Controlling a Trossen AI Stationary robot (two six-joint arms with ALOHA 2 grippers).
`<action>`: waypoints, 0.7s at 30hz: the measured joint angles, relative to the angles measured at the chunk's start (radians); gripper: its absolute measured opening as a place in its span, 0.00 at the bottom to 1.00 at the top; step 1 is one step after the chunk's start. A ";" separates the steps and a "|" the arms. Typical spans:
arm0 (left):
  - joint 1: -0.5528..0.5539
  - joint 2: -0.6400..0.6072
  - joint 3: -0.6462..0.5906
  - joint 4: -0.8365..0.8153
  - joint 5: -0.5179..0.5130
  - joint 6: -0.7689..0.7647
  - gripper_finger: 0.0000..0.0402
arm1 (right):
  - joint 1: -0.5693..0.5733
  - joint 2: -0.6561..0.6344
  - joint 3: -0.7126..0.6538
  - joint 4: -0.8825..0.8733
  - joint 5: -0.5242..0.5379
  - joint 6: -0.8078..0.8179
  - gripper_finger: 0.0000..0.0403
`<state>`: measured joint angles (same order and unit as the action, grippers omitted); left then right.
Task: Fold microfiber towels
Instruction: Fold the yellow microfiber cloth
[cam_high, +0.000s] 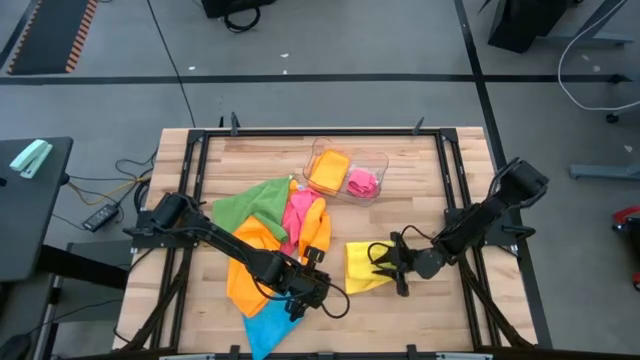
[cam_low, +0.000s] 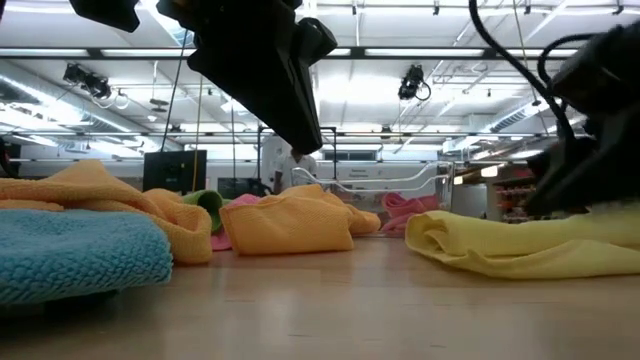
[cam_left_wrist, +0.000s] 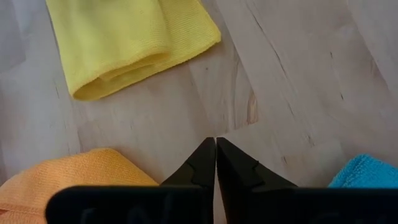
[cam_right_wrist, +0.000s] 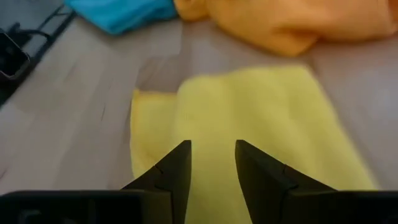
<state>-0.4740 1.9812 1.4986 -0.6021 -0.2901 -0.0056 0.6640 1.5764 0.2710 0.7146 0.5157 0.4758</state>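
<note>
While the left gripper (cam_left_wrist: 216, 144) is pinched together above bare wood, the right gripper (cam_right_wrist: 211, 152), fingers apart, hides part of the yellow towel (cam_right_wrist: 249, 118)

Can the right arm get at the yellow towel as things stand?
Probably yes. The right gripper hangs right over the yellow towel with its fingers apart, and nothing lies between them. The left gripper, shut, sits off to the side over bare table.

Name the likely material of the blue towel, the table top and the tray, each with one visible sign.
Blue towel: looped microfiber, nubby matte pile. Table top: pale wood planks, visible grain and seams. Tray: seemingly clear plastic, see-through walls.
</note>
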 joint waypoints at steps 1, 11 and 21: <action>0.000 0.000 0.000 0.001 0.000 0.000 0.06 | 0.008 0.028 0.000 0.017 0.000 0.018 0.33; 0.000 0.000 0.000 0.001 0.000 0.000 0.03 | 0.035 0.132 0.009 0.033 0.027 0.099 0.33; 0.000 0.000 0.000 0.001 0.000 0.000 0.07 | -0.033 -0.131 0.006 -0.114 0.077 0.056 0.33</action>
<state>-0.4740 1.9812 1.4986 -0.6006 -0.2901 -0.0057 0.6306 1.4457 0.2771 0.6005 0.5922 0.5313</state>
